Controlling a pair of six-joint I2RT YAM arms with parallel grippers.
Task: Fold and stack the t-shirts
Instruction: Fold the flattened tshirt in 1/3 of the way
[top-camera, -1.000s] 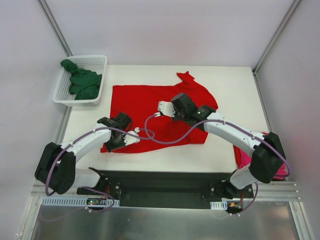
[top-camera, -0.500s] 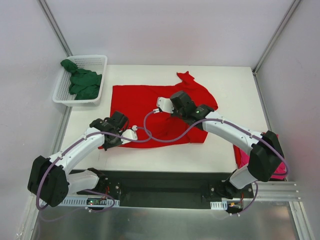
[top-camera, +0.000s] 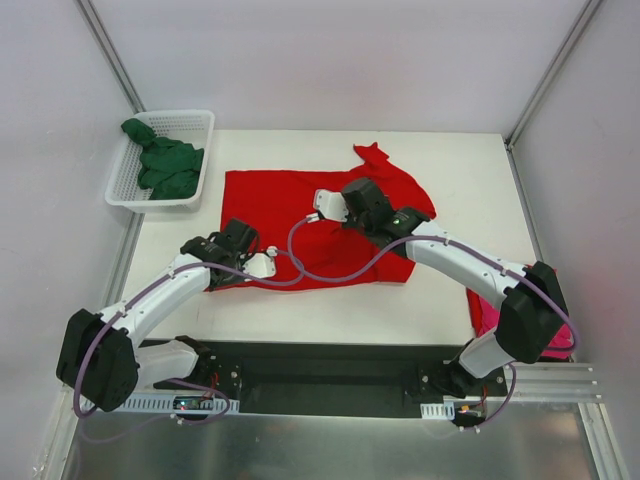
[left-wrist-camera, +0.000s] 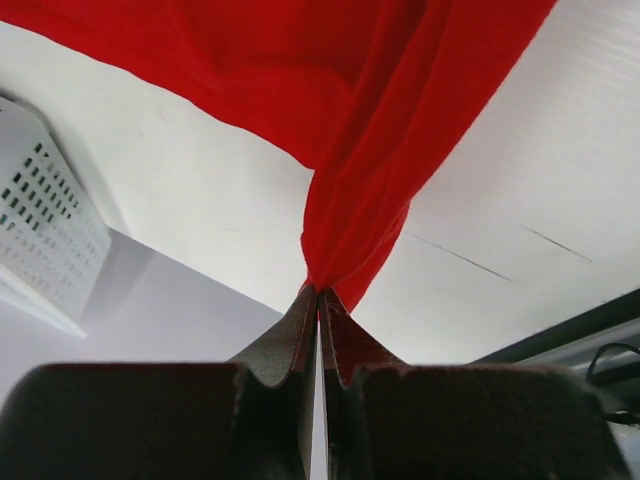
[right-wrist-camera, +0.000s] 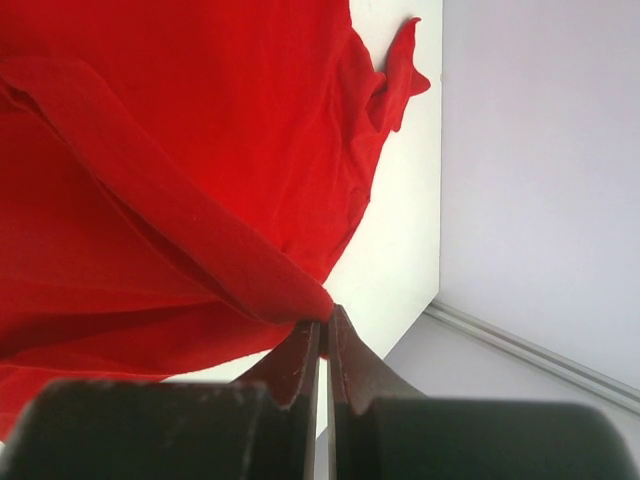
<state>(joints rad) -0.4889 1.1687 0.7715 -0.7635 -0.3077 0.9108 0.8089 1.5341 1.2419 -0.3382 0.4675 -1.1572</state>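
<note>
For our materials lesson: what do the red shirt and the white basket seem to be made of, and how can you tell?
Red shirt: soft matte cloth; it drapes and bunches into folds. White basket: likely stiff plastic, smooth, with regular mesh holes through its walls.

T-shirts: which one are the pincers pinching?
The bright red cloth t-shirt spread on the table. The dark green t-shirt sits crumpled in the white mesh basket; the pink one peeks at the table's right edge.

The white table (top-camera: 460, 180) carries a red t-shirt (top-camera: 270, 195) across its middle, a basket (top-camera: 150, 203) far left, a pink t-shirt (top-camera: 481, 315) near right.
</note>
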